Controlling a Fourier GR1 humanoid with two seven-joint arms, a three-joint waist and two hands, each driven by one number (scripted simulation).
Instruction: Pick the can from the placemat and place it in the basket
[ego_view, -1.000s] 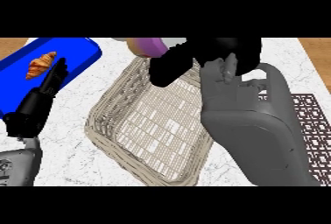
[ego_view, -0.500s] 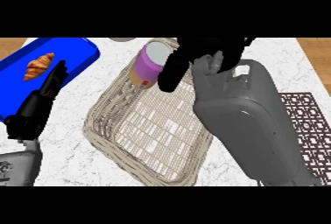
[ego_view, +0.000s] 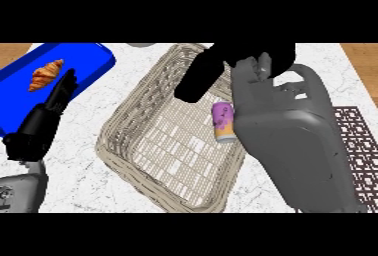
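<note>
can (ego_view: 224, 122) is lying on its side in the basket (ego_view: 140, 165), just below the right hand (ego_view: 236, 62), whose fingers are hanging open, holding nothing.

Blue tray (ego_view: 88, 60) sits at the counter's far left corner, long side running diagonally, its left part cut off by the view's edge. One croissant (ego_view: 46, 75) lies on it, toward the tray's left side, golden-brown, tilted. Counter (ego_view: 96, 185) is white marble with grey veining; wood surface (ego_view: 360, 52) shows past its far right corner and also at the far left. A small grey rounded thing (ego_view: 140, 45) pokes in at the counter's far edge, just right of the tray (mostly cut off, can't tell what it is).
</note>
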